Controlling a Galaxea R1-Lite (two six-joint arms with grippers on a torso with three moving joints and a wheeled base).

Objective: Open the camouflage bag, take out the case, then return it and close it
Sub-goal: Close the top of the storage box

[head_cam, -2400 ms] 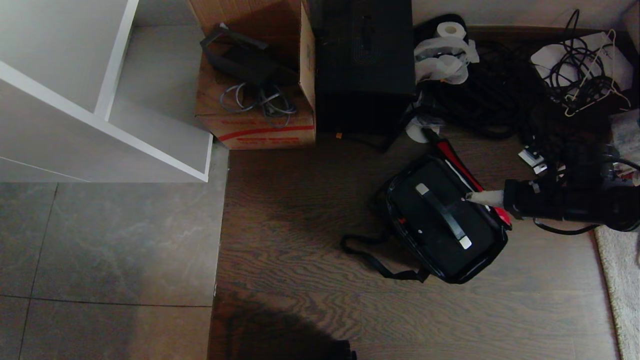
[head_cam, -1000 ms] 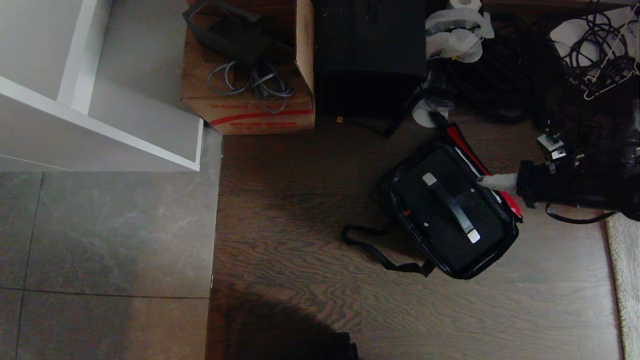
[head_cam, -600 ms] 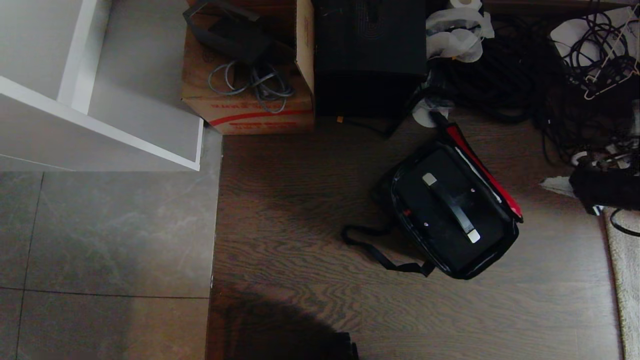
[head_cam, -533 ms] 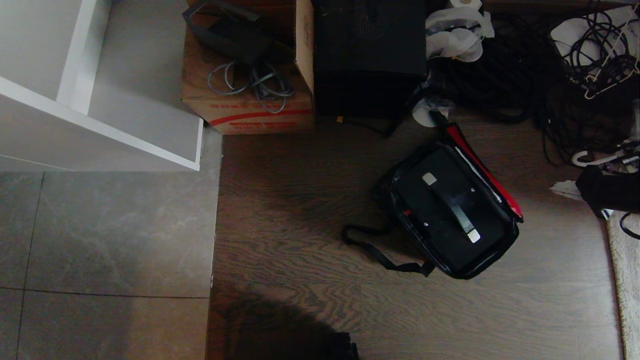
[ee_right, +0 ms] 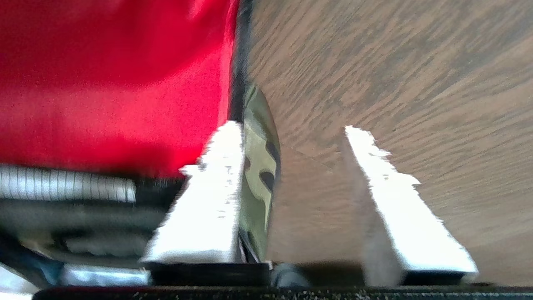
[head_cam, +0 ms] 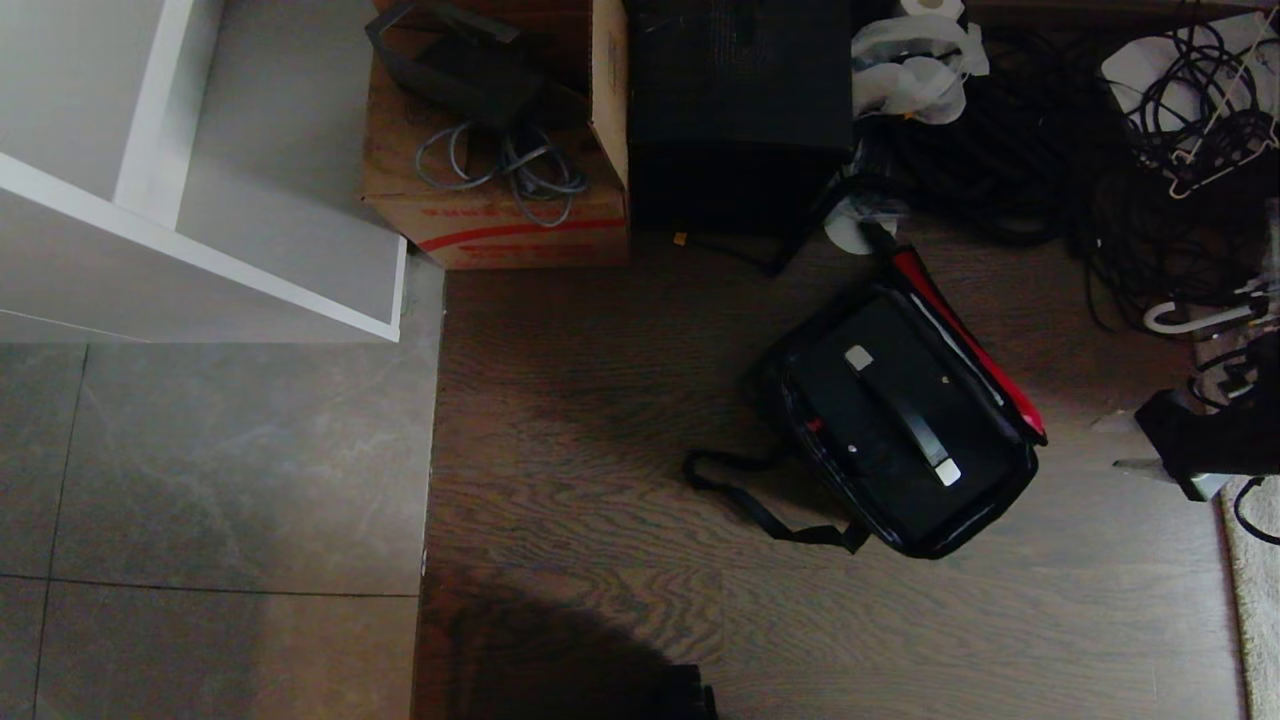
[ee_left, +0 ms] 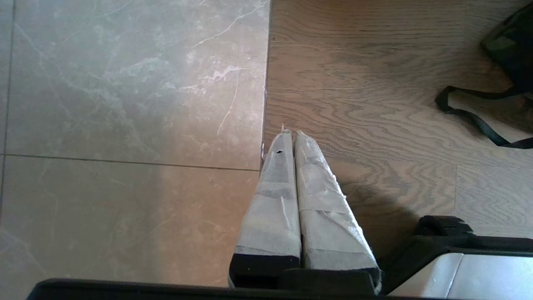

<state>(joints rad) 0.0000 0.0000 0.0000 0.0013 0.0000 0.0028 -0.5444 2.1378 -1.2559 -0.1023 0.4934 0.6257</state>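
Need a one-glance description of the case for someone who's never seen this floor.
On the dark wood floor, right of the tiles, the camouflage bag lies open, red lid lining up. The case sits inside: flat black box whose handle has silver ends, unlike the taller plain black box behind.

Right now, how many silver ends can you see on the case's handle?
2: one silver end toward the cardboard box, the other silver end at the handle's opposite tip, nearer the robot.
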